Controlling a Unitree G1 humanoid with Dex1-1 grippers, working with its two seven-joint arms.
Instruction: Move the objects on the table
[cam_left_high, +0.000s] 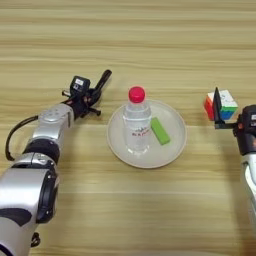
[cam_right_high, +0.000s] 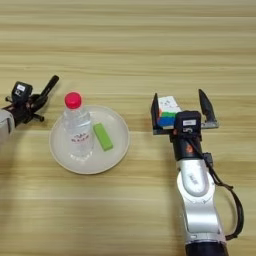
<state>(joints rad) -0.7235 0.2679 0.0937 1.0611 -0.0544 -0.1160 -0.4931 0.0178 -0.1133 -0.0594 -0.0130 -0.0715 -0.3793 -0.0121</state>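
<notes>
Upright, the clear red-capped bottle (cam_right_high: 78, 129) stands on a plate (cam_right_high: 117, 150); right tool (cam_right_high: 181, 111) spread, left tool (cam_left_high: 102, 82) unclear.

plate (cam_right_high: 60, 152): round, pale | green block (cam_right_high: 103, 136): lying on plate | colour cube (cam_right_high: 168, 112): right of plate
</notes>
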